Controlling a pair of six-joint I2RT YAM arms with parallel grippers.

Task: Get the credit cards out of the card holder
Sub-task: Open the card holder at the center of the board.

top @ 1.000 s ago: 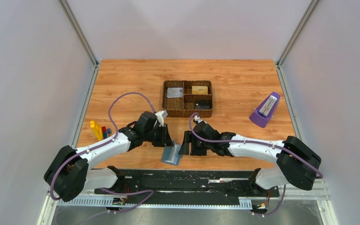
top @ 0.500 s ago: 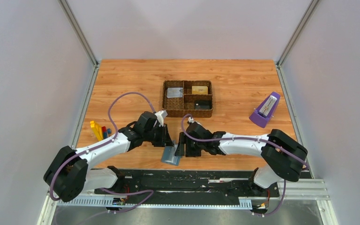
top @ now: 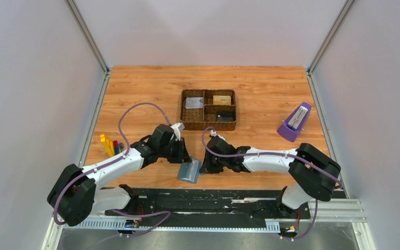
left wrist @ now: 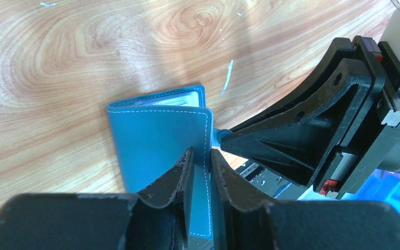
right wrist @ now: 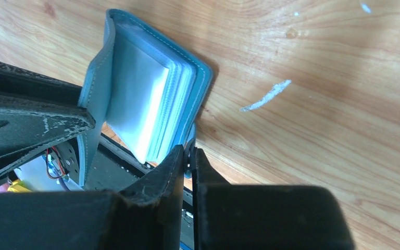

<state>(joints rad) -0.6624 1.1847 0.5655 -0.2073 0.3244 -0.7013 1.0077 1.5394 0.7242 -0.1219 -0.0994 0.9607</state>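
From above, the card holder sits half-open at the table's near side, between the left gripper and right gripper. Left wrist view: the left gripper pinches one cover. Right wrist view: the right gripper pinches the other cover's small tab. Pulling the covers apart could slip that thin hold, letting it snap closed.

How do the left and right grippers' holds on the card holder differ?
The left gripper takes one cover of the card holder deep between its fingers; the right gripper nips only the other cover's small tab at its tips. The left gripper's jaws show a slit; the right gripper's nearly meet. Both are shut on the card holder, held open.
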